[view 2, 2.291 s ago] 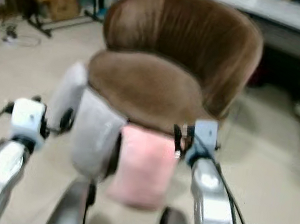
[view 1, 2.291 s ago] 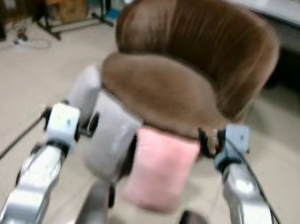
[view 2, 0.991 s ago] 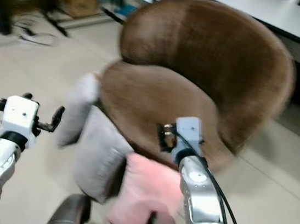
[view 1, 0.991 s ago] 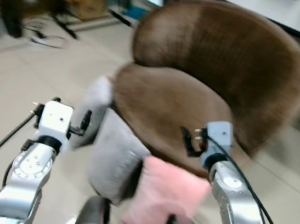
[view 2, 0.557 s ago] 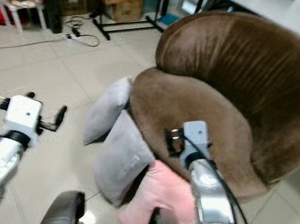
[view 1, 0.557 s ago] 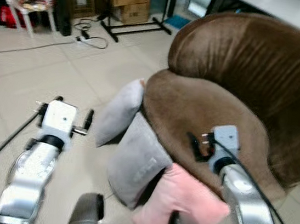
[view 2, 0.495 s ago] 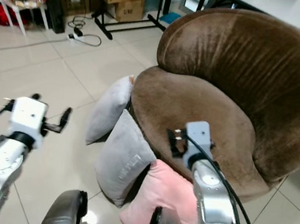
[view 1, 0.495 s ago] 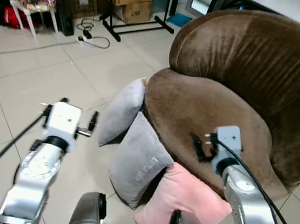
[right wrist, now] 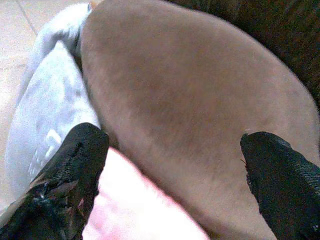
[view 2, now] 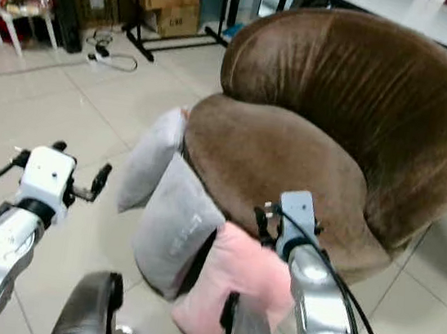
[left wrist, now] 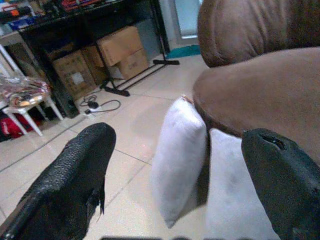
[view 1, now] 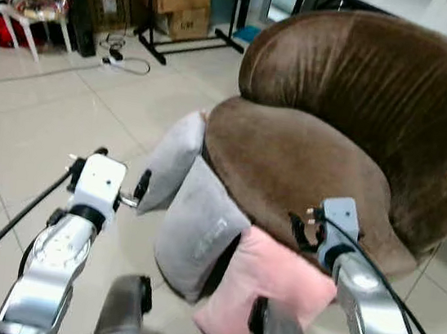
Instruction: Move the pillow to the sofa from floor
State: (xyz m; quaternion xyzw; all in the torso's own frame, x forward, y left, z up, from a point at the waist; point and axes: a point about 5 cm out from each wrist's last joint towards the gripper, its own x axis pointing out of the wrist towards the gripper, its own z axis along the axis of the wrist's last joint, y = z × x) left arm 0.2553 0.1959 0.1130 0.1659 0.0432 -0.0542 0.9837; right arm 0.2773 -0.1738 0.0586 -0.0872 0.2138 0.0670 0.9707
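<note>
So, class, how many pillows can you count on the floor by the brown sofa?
3. A light grey pillow leans on the sofa front, a darker grey pillow beside it, and a pink pillow nearest the robot. Others could hide behind the sofa.

Brown velvety cloth sofa (view 1: 326, 139), soft pink fabric pillow (view 1: 261, 291), glossy tiled floor (view 1: 31, 125).

From the head we look forward and down on the brown sofa (view 1: 326, 139) and the pillows leaning against it. Our wrist cameras sit low and close, sharing the sofa seat and grey pillow (left wrist: 227, 190).
</note>
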